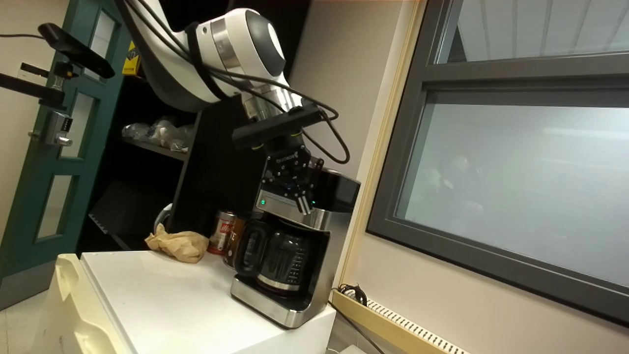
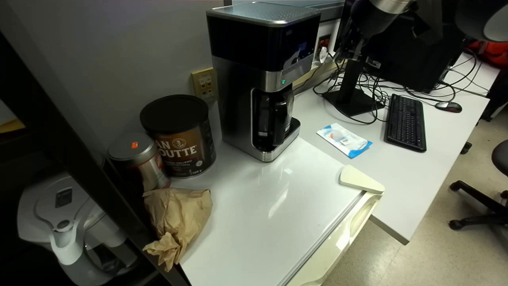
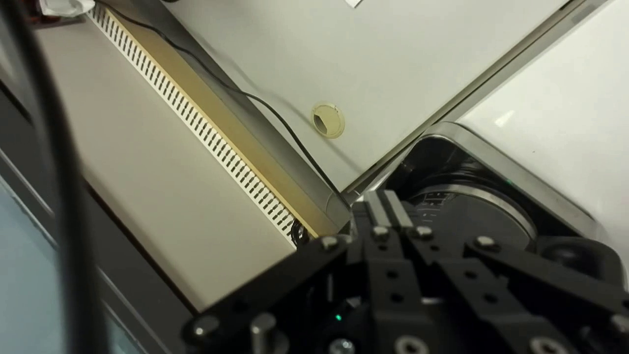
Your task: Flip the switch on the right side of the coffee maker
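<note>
Wrist view: pincer (image 3: 388,209) closed, 2 fingertips (image 3: 377,209) together! Both exterior views have it near the upper front of the coffee maker (image 2: 240,99), dark carafe (image 1: 281,256) parked inside.

A crumpled brown paper bag (image 2: 178,218) lies near a small metal can (image 2: 143,161) and a larger can (image 2: 180,145) with a black lid (image 2: 174,111). On the desk (image 2: 397,178) there are a keyboard (image 2: 405,122), a computer mouse (image 2: 449,106) and a white-and-blue packet (image 2: 344,140).
</note>
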Controlling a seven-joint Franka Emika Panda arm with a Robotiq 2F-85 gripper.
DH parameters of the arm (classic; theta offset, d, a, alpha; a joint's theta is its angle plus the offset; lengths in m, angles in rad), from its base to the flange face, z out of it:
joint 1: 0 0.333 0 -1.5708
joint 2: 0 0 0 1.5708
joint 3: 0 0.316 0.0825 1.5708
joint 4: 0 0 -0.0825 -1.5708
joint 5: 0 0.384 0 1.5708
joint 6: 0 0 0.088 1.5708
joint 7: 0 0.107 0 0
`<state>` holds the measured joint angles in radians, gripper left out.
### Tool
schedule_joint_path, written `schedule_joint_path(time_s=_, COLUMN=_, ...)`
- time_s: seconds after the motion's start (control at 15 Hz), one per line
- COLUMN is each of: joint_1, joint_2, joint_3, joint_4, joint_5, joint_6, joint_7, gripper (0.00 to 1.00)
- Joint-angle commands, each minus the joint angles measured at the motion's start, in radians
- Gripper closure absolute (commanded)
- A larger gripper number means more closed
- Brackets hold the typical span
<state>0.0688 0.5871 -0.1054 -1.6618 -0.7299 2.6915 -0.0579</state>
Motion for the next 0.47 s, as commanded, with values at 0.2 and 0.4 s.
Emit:
schedule_joint_path(time_s=0.2, joint_1=0.022, joint_2=-0.214, joint_3=-0.007, joint_4=-0.279, joint_5=-0.023, joint_6=0.022, joint_7=0.053, gripper=1.0)
schedule_joint_path(time_s=0.4, joint_1=0.025, joint_2=-0.285, joint_3=0.0, joint_4=-0.368, joint_5=-0.035, joint_6=0.031, joint_7=0.066, gripper=1.0)
